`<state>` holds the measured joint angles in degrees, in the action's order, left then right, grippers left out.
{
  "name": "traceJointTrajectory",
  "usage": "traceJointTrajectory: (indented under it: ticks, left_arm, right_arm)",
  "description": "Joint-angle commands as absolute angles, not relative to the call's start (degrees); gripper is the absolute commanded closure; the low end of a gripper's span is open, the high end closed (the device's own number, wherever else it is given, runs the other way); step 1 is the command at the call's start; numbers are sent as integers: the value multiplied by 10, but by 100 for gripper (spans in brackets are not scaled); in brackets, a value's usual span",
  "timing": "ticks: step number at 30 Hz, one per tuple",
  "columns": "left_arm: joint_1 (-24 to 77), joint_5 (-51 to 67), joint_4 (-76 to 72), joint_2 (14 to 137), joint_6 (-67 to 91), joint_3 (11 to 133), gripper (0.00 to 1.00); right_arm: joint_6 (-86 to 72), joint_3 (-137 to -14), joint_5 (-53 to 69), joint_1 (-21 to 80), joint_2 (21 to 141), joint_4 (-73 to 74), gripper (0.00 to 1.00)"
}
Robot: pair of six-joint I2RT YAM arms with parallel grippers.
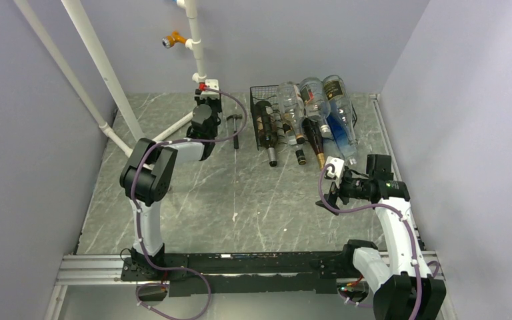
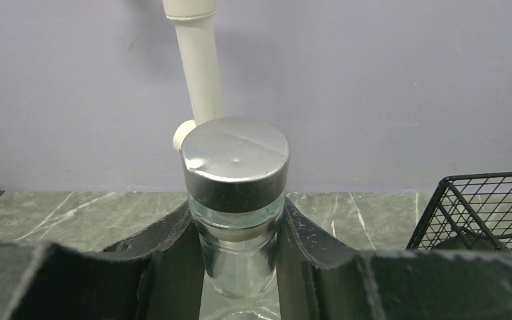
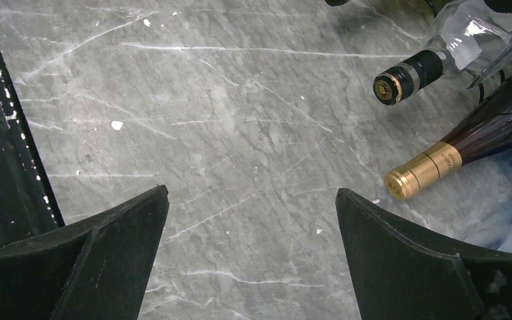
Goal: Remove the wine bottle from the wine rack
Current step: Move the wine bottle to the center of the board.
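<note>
My left gripper (image 2: 237, 223) pinches the wine bottle (image 2: 235, 160) by its slick neck, right gripper (image 3: 251, 193) spread; it could slip.

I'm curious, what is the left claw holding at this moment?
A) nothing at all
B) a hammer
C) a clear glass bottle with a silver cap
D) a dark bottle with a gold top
C: in the left wrist view, the left gripper is closed on the neck of a clear glass bottle, just under its silver cap.
</note>
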<state>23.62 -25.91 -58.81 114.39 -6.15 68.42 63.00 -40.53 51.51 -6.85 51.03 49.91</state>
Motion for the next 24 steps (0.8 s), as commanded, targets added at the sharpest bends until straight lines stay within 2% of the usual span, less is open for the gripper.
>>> traceJointTrajectory:
  ticks: [1, 14, 20, 24]
  left_arm:
    - [228, -258, -703, 1130, -48, 741, 100]
    - [215, -258, -681, 1152, -21, 763, 100]
    - [214, -261, -682, 1155, -9, 751, 89]
    - [214, -262, -684, 1154, -4, 738, 74]
  right_arm:
    - [640, -403, 526, -66, 511, 495, 0]
    - [637, -403, 523, -65, 515, 492, 0]
    - [637, -402, 522, -65, 515, 491, 0]
    - [636, -402, 523, -65, 516, 490, 0]
